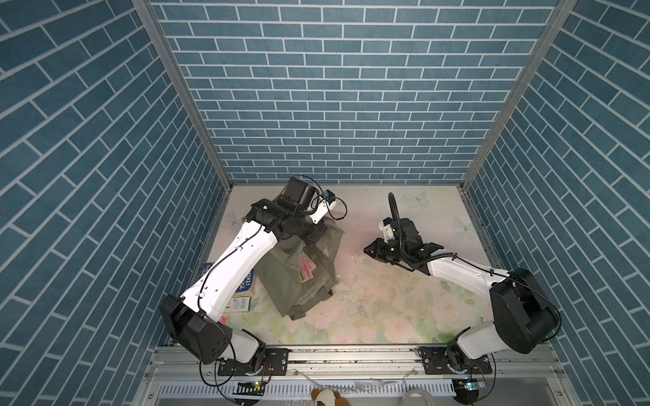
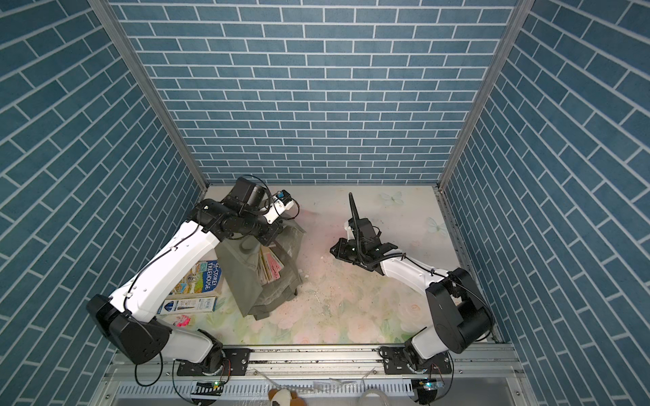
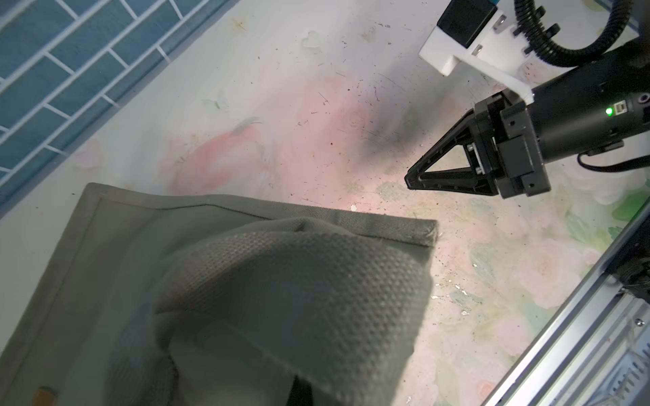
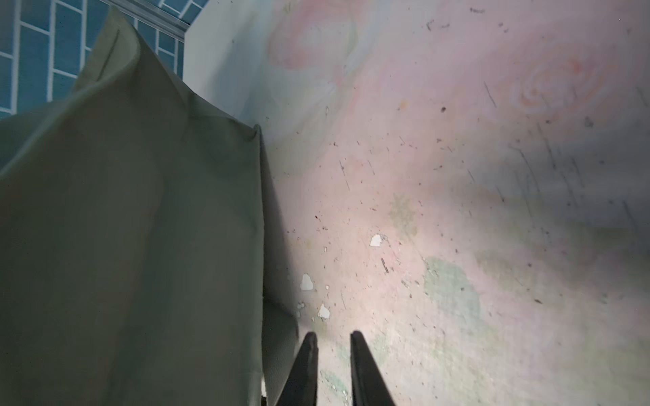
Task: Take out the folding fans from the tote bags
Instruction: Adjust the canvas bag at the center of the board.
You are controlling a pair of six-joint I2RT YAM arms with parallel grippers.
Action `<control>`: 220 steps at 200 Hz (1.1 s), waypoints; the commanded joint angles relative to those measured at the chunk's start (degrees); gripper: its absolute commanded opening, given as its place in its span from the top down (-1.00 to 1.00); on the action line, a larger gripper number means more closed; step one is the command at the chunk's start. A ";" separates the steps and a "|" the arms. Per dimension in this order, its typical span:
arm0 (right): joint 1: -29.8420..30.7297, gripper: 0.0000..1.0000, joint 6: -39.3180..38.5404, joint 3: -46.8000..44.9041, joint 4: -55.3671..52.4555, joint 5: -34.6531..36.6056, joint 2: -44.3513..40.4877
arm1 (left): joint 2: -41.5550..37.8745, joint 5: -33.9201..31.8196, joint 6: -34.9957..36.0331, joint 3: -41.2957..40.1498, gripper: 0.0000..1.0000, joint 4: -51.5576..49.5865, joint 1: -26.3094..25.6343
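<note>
The grey-green tote bag [image 1: 281, 281] [image 2: 246, 277] stands bunched at the table's left. My left gripper [image 1: 318, 234] [image 2: 271, 239] is shut on its upper rim and holds that edge up. In the left wrist view the bag's fabric [image 3: 281, 298] drapes over the jaws and hides them. Several folding fans [image 1: 306, 270] [image 2: 270, 267] with pink pleats and pale sticks show inside the bag's open mouth. My right gripper [image 1: 367, 250] [image 4: 334, 337] hovers low to the right of the bag [image 4: 123, 228], slightly open with nothing between its fingers.
A blue printed book [image 2: 202, 277] and a blue-and-white box [image 2: 190, 305] lie under my left arm, left of the bag. A small pink thing [image 2: 183, 320] lies by the left arm's base. The floral table [image 1: 387, 309] is walled by blue brick panels.
</note>
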 commanded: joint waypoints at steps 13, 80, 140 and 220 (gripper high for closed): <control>0.28 0.58 -5.69 -1.83 3.10 -0.81 -2.71 | -8.04 -8.76 2.71 -4.96 1.00 1.77 -0.37; 2.56 0.51 -12.72 -10.38 20.72 -6.01 -8.77 | -10.69 -5.88 1.67 -6.56 1.00 2.00 0.12; 11.98 0.49 -21.21 -14.89 32.93 -6.02 -14.43 | -9.50 -3.56 -1.27 -3.64 1.00 -0.51 0.14; 28.32 0.49 -24.38 -15.74 36.51 5.18 -14.19 | -9.68 -3.76 -6.30 -1.82 1.00 1.77 0.22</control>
